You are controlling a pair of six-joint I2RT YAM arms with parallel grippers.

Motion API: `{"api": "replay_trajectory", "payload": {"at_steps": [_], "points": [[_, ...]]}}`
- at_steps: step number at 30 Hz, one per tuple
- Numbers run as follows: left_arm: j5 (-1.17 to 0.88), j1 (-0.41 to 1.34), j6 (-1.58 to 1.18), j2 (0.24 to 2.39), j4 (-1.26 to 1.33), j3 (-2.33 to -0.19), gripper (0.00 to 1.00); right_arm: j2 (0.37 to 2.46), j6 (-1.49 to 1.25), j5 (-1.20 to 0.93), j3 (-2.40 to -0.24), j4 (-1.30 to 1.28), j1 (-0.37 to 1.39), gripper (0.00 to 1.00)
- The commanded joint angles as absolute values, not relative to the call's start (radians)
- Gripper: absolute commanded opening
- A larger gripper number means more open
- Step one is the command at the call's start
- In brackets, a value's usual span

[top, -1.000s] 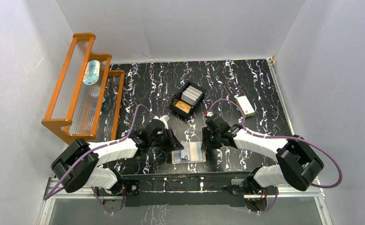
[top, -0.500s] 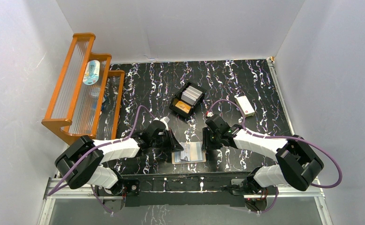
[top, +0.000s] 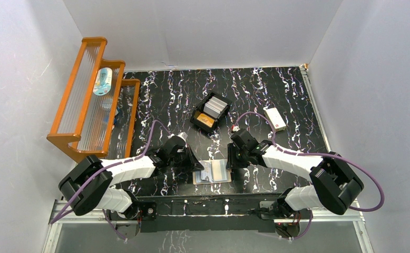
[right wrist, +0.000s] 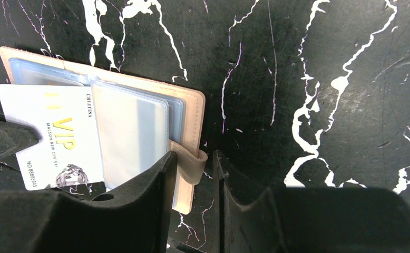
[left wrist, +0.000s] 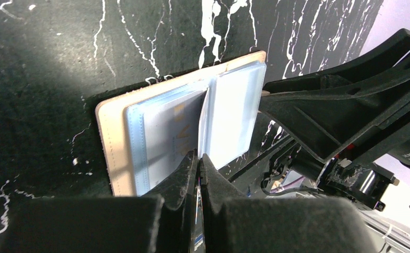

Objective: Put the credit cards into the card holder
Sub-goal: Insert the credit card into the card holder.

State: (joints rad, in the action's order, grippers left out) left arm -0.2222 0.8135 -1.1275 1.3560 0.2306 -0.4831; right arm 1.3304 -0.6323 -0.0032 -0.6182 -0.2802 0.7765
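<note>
Little has shifted in the last second: my left end effector (left wrist: 197, 156) has eased slightly back toward the near edge, while the card holder (right wrist: 191, 108) lies open on the surface (right wrist: 324, 158) between my arms as before. That left end effector is closed to a sliver on a white VIP credit card (right wrist: 50, 126) resting partly over the clear sleeves (right wrist: 132, 132). My right end effector (right wrist: 193, 154) stands narrowly parted astride the snap tab (right wrist: 188, 164), and I cannot tell whether it truly clamps it. I judge I am mid-insertion, so next I must line the card's edge up with a sleeve opening and slide it in flat while my right side keeps the holder from skidding.
</note>
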Motion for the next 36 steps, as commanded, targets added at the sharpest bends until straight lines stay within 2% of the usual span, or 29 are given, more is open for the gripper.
{"api": "replay_trajectory", "payload": {"at_steps": [1,10,19,36], "points": [[-0.260,0.808,-1.146,1.364,0.315,-0.469,0.00,1.341,-0.641,0.006,-0.596,-0.265,0.778,0.39],[-0.246,0.808,-1.137,1.275,0.301,-0.474,0.00,1.314,-0.651,-0.002,-0.614,-0.295,0.778,0.36],[-0.225,0.808,-1.119,1.265,0.279,-0.470,0.00,1.229,-0.671,0.001,-0.671,-0.339,0.778,0.44],[-0.261,0.808,-1.118,1.329,0.365,-0.443,0.00,1.363,-0.637,0.043,-0.693,-0.354,0.798,0.49]]}}
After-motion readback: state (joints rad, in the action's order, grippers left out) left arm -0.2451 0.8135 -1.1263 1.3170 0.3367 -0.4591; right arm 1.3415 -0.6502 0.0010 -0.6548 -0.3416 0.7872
